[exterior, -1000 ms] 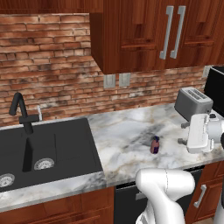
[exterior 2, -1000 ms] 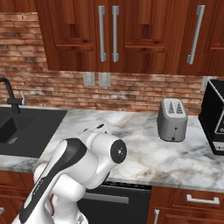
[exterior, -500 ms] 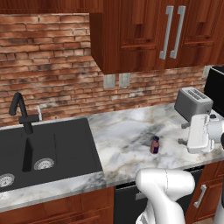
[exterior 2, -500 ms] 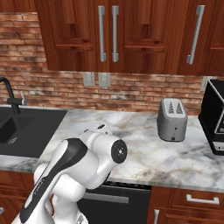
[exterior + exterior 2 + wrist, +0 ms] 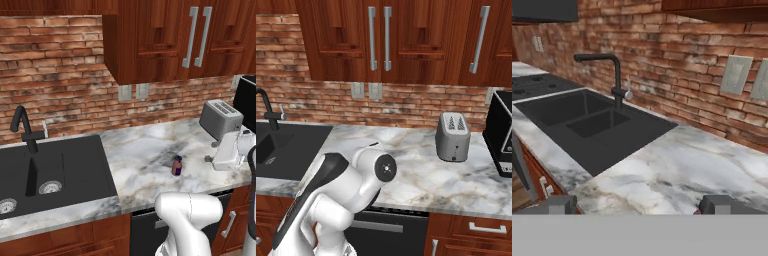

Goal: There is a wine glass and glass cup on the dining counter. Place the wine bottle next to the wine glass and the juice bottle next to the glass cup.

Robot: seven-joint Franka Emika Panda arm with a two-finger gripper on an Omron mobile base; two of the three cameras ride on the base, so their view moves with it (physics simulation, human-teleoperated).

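One juice bottle [image 5: 177, 165], small and pinkish-purple with a dark capped neck, stands upright at centre right of the left base view, on the marbled wall-side counter [image 5: 145, 155]; my gripper [image 5: 639, 204] rides at the bottom edge of the hand view, fingers [image 5: 554, 204] spread as wide as they go and pinching nothing; I judge the bottle light, rigid and likely slick, narrow enough to tip at a nudge, so the straight body below the neck looks the surest place to close on; outward from it, a silver toaster [image 5: 220, 118] sits toward the right edge of that view, a black double sink [image 5: 45, 172] with a dark faucet [image 5: 25, 130] fills the lower left, and brick wall and reddish cabinets [image 5: 165, 40] run across the top.
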